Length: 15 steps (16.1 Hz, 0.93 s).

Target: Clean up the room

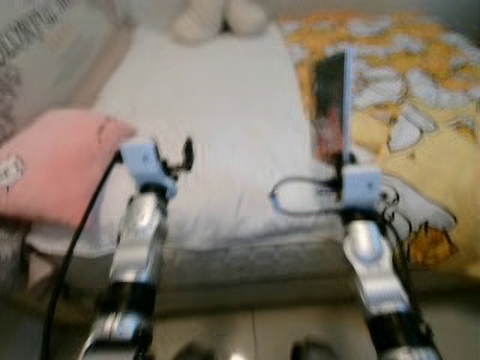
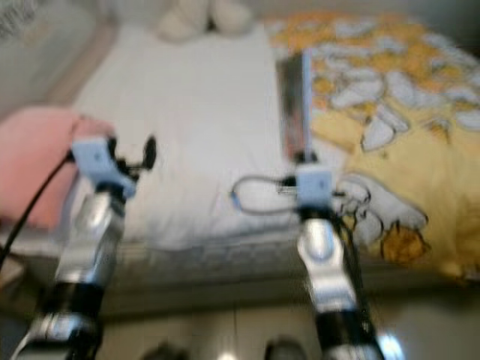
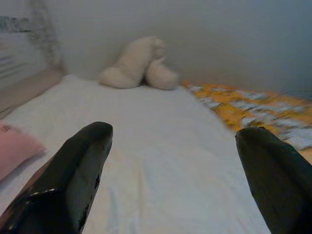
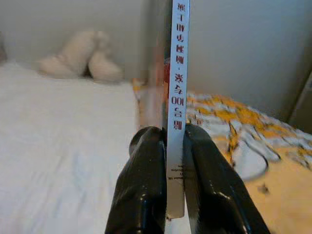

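Note:
My right gripper (image 4: 174, 146) is shut on a thin book (image 4: 176, 87) with a white spine and red print, held upright over the bed; the book (image 1: 331, 105) stands above the right wrist, at the border of the white sheet and the yellow blanket. My left gripper (image 3: 170, 161) is open, its two black fingers (image 3: 73, 180) wide apart with nothing between them, raised over the near left part of the white sheet (image 1: 217, 127). A pink pillow (image 1: 52, 165) lies just left of the left arm.
A cream plush toy (image 3: 139, 63) rests at the head of the bed against the wall. A yellow blanket with white patterns (image 1: 420, 112) covers the bed's right side. The bed's near edge (image 1: 240, 259) runs across in front of me, with tiled floor below.

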### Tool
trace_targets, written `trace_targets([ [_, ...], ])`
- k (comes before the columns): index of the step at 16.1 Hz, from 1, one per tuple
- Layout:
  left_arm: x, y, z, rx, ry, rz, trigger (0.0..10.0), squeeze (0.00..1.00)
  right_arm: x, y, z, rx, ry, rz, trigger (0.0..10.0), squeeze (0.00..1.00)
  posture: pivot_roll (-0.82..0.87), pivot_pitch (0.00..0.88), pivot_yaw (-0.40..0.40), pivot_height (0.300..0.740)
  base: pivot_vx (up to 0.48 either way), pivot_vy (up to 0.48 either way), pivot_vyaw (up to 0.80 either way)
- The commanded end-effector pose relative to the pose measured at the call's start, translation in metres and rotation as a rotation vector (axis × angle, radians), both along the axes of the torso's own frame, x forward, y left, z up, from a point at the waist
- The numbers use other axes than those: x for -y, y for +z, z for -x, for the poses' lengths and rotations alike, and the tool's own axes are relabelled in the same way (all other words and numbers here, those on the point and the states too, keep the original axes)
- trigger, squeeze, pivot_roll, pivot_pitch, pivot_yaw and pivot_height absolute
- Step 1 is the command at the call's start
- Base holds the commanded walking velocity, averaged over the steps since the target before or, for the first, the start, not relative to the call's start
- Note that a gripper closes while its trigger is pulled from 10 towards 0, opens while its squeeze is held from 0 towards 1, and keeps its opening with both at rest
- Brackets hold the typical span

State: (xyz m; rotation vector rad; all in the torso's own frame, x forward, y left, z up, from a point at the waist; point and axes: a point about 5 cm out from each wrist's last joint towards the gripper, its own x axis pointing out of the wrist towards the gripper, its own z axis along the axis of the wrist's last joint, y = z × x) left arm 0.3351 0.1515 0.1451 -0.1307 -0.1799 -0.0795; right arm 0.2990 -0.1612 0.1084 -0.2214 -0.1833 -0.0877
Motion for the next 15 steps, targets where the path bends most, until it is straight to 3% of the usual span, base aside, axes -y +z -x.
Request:
trace_targets([
  [1,-0.008,-0.003,0.000,-0.009,0.027,-0.007,10.0,0.00,-0.017,0.021,-0.005,0.087,0.065,-0.002,0.0,0.00,-0.14,0.000,0.056,0.740,0.000,0.480,0.00],
  [6,-0.004,-0.008,0.002,-0.029,0.066,0.013,10.0,0.00,-0.018,0.026,-0.015,0.077,0.090,-0.005,0.0,0.00,-0.13,0.000,0.053,0.740,0.000,0.480,0.00],
  [8,-0.002,-0.017,0.006,-0.072,0.122,-0.041,10.0,0.00,-0.021,0.023,-0.020,0.040,0.124,-0.026,0.0,0.00,-0.12,0.000,0.046,0.740,0.000,0.000,0.00],
  [10,-0.001,-0.019,0.011,-0.077,0.122,-0.025,10.0,0.00,-0.022,0.021,-0.021,0.021,0.142,-0.036,0.0,0.00,-0.11,0.000,0.039,0.740,0.120,0.000,0.00],
  [15,-0.007,-0.018,0.014,-0.075,0.192,0.010,10.0,0.00,-0.028,0.016,-0.025,-0.006,0.164,-0.048,0.0,0.00,-0.09,0.000,0.025,0.740,0.436,0.000,0.00],
])
